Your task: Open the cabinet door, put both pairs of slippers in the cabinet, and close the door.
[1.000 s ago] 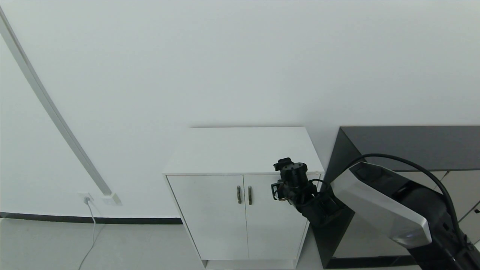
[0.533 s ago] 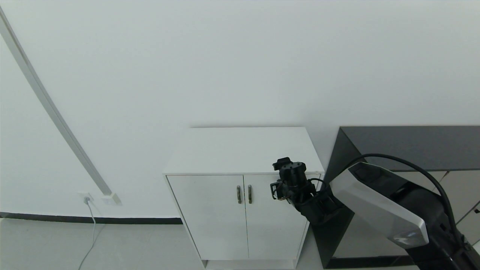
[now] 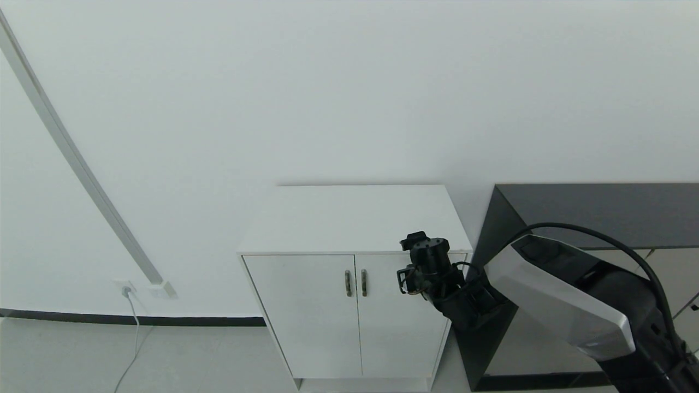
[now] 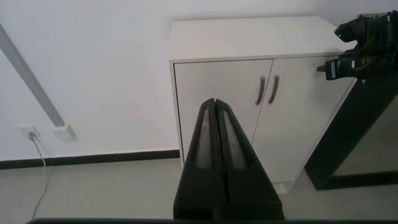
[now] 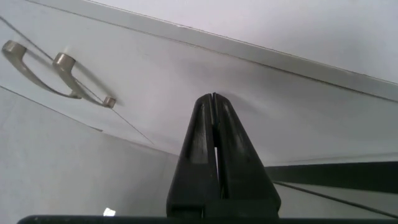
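White wall backs the closed white cabinet (image 3: 349, 218), lower centre of the head frame. Right gripper (image 5: 213, 96) hovers before the right door (image 3: 401, 327), right of the paired handles (image 3: 363, 283), fingers pressed together. Left gripper (image 4: 214, 101) is likewise closed and empty, farther back. Likely risks are closed fingers glancing off a handle, or catching both, since the handles sit just beside each other.

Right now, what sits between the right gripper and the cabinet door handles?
Nothing: only bare right door panel separates the right gripper from the handles, seen in the head view.
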Tool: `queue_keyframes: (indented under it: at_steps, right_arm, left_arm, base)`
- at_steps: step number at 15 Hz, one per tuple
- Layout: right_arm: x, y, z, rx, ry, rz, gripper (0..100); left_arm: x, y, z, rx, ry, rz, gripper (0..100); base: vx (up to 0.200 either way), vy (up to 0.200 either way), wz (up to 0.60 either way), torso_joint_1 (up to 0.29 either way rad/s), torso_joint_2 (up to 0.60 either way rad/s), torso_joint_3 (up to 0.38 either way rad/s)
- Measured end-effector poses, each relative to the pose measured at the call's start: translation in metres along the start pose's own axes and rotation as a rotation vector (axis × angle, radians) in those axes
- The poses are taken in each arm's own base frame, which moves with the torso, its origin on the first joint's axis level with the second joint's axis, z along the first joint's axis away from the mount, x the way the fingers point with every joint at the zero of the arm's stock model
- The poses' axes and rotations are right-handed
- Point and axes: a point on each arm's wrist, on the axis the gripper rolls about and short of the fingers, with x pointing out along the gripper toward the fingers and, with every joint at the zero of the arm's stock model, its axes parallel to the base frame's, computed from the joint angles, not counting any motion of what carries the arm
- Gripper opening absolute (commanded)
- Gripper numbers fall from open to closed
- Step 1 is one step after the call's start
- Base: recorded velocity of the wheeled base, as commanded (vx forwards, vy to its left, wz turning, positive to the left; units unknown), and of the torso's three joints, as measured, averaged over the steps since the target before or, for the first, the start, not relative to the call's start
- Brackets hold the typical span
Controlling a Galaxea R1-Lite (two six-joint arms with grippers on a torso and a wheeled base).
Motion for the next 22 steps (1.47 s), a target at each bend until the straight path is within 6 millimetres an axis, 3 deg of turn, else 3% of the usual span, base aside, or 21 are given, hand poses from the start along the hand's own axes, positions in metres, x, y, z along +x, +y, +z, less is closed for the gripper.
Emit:
queue_keyframes:
  at_steps: [4, 7, 13, 18, 22]
  right_arm:
    - [-0.028, -0.009, 0.003, 0.003, -0.004, -0.003, 0]
    - [-0.067, -0.025, 0.001, 0.003, 0.0, -0.012, 0]
    - [-0.17, -0.068, -0.019, 0.012, 0.0, -0.031, 0]
    - [-0.259, -0.115, -0.035, 0.012, -0.034, -0.12, 0]
    - [-0.318, -0.133, -0.038, -0.025, -0.018, -0.175, 0]
  left_arm:
    - [0.0, 0.0, 0.0, -0.001, 0.0, 0.0, 0]
    - [0.0, 0.0, 0.0, -0.001, 0.0, 0.0, 0]
    - [0.0, 0.0, 0.0, 0.0, 0.0, -0.001, 0]
    - [0.0, 0.0, 0.0, 0.001, 0.0, -0.001, 0]
    - [0.0, 0.0, 0.0, 0.002, 0.0, -0.001, 0]
  base:
    - [0.0, 0.0, 0.0, 0.0, 0.0, 0.0]
    - [0.0, 0.0, 0.0, 0.0, 0.0, 0.0]
    - [0.0, 0.0, 0.0, 0.0, 0.0, 0.0]
    - [0.0, 0.0, 0.0, 0.0, 0.0, 0.0]
    - [0.0, 0.0, 0.0, 0.0, 0.0, 0.0]
